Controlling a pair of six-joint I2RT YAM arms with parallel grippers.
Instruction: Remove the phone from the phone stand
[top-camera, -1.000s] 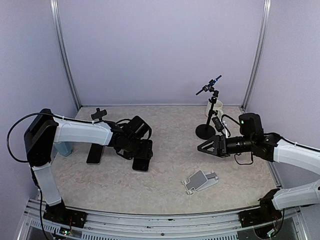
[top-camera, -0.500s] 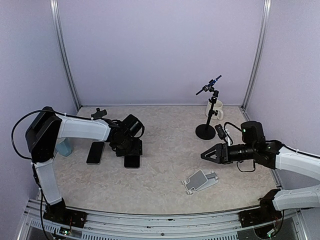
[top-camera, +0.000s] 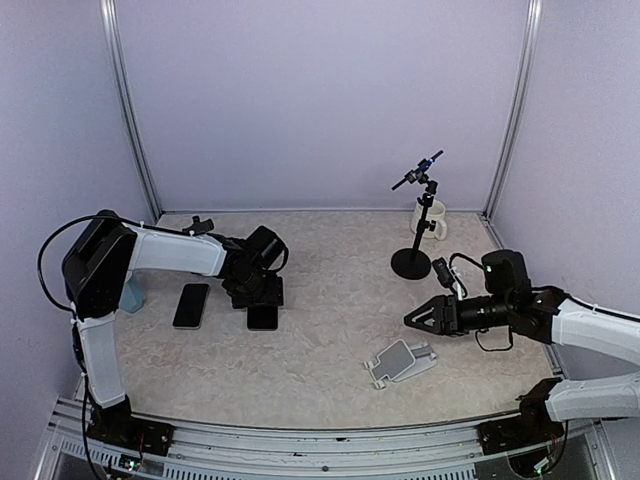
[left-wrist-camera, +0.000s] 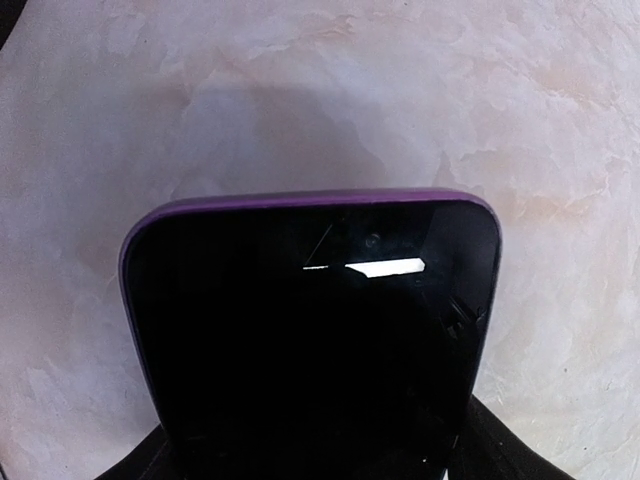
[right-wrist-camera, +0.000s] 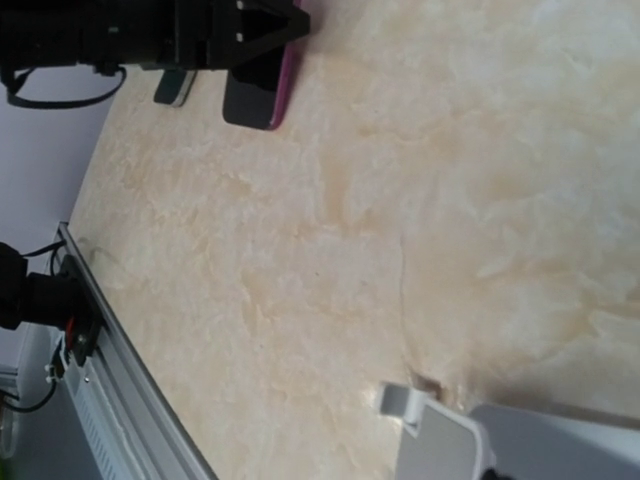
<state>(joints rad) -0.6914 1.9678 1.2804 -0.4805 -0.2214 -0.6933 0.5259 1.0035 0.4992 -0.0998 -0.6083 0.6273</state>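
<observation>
The phone (top-camera: 262, 317), black with a purple case, lies low at the table under my left gripper (top-camera: 263, 298), which is shut on its far end. In the left wrist view the phone (left-wrist-camera: 310, 330) fills the lower middle of the frame, with the dark fingers (left-wrist-camera: 500, 450) at its bottom corners. The grey phone stand (top-camera: 402, 361) lies tipped over on the table at the front right, with no phone on it. My right gripper (top-camera: 412, 321) hovers just above and right of the stand and looks open and empty. The stand's corner (right-wrist-camera: 520, 440) shows in the right wrist view, with the phone (right-wrist-camera: 255, 90) far off.
A second dark phone (top-camera: 191, 305) lies flat just left of the held one. A black tripod stand (top-camera: 412, 262) and a white mug (top-camera: 430, 218) stand at the back right. A pale blue object (top-camera: 128, 295) sits at the far left by the left arm.
My left gripper has carried the phone left and back and lowered it beside the second phone. My right gripper has moved down and toward the front, nearer the stand.
</observation>
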